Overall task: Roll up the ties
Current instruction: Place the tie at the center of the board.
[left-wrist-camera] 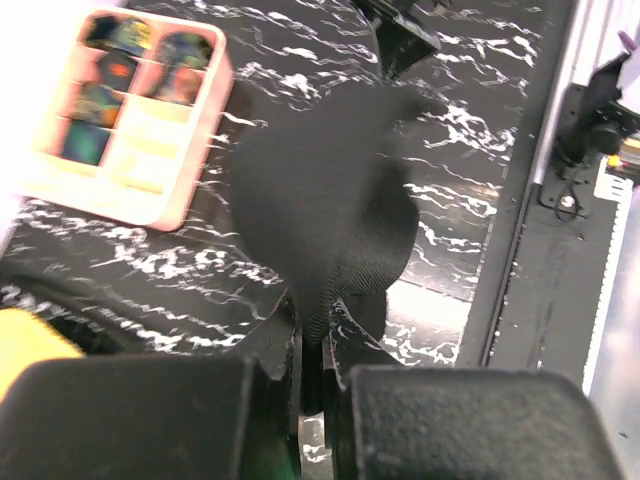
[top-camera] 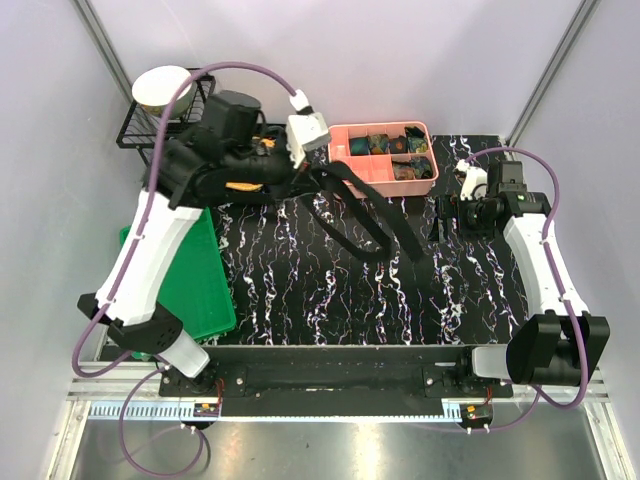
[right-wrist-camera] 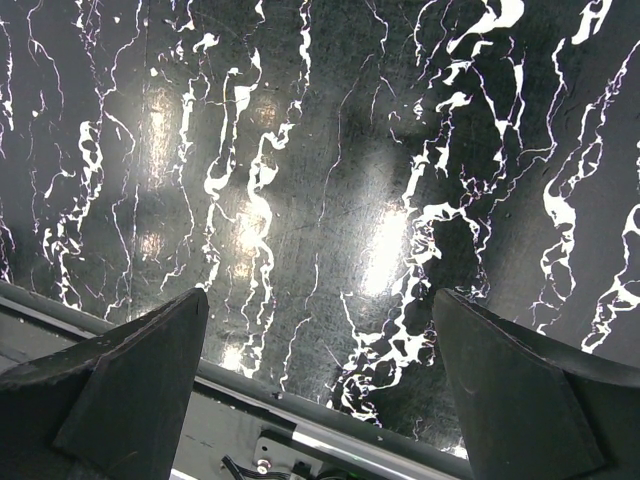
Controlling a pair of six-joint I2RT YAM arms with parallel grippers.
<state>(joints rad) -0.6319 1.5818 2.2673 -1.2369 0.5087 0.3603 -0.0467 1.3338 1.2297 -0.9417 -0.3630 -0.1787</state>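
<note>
From above, the left gripper (top-camera: pixel 298 182) is pinched shut on one end of a black tie (top-camera: pixel 372 212). From that grip the tie trails away to the gripper's right, sagging in loose loops onto the marbled bench (top-camera: pixel 300 290). Its far end lies just beside the right gripper (top-camera: pixel 440 218). A pink tray (top-camera: pixel 345 150) sits just beyond the left gripper, with teal-and-brown rolled ties (top-camera: pixel 382 145) in its compartments.

In the left wrist view, the left gripper (left-wrist-camera: pixel 312 380) is clamped on the tie (left-wrist-camera: pixel 330 200). The fabric rises straight out from between the closed fingers and bulges into a broad dark fold ahead of them. The tray (left-wrist-camera: pixel 190 190) lies ahead and to the left. The right gripper (left-wrist-camera: pixel 400 40) is directly ahead, past the fold.

In the right wrist view, the right gripper (right-wrist-camera: pixel 320 390) is spread wide, its fingers (right-wrist-camera: pixel 130 385) far apart. Nothing is held, and only the bench (right-wrist-camera: pixel 300 150) shows between them. The tie is out of this view.
</note>
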